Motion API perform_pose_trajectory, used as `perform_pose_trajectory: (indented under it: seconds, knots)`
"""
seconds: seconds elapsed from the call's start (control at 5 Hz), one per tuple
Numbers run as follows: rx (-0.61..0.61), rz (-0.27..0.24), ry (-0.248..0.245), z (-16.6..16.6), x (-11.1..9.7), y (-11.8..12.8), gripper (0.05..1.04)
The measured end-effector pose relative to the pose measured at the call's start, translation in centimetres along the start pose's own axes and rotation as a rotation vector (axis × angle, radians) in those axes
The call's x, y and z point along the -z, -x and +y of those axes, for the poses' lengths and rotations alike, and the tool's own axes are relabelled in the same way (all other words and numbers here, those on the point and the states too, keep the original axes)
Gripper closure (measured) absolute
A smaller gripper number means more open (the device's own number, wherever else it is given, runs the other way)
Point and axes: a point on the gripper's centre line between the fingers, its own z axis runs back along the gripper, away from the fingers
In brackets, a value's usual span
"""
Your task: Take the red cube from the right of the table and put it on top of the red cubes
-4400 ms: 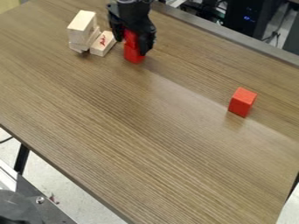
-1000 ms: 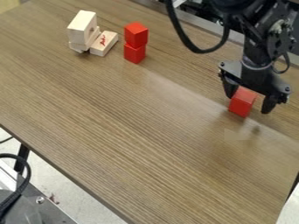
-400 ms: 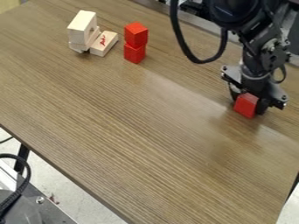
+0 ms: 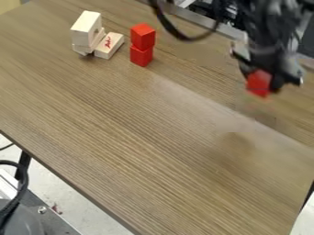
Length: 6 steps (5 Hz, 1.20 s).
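Gripper (image 4: 265,85) is closed on the red cube (image 4: 258,83), held above the far right part of the table (image 4: 153,151). Cube's blurred, so can't tell how level it sits.

Handling: probably light, rigid block, painted wood or similar. Won't squash, hard to break. Flat faces should give decent grip, but paint may be a bit slick, so a moderate squeeze ought to do. Best hold is two opposite side faces, toward the top, bottom face free and parallel to the table for the set-down. If it's skewed in the grip, it'll land on an edge.

Target is the stack (image 4: 142,45), two red cubes, one on the other, well apart from the gripper. Narrow and likely easy to topple; cross high, center over it, then lower straight and release gently.

Around it: pale blocks (image 4: 86,30) piled near the stack, plus a flat block (image 4: 109,45) with red marking between them and the stack. Tight on that side, open fingers could clip it. Arm's cable (image 4: 178,34) loops toward the stack; watch it doesn't snag.
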Motion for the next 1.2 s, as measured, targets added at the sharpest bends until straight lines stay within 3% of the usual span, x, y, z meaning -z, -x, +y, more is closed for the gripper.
perform_pose_trajectory:
  seconds: [0.2,0.4,0.6,1.0,1.2]
  knots:
    - [-0.056,-0.028,0.005,1.9,-3.3,-1.6,0.485]
    - [-0.08,-0.028,-0.009,3.2,-4.6,-2.3,0.485]
    - [-0.11,0.006,-0.043,5.2,-5.4,-2.8,0.485]
    - [-0.123,0.1,-0.184,9.2,-6.7,-2.9,0.485]
    - [-0.172,0.11,-0.221,11.6,-6.8,-2.6,0.485]
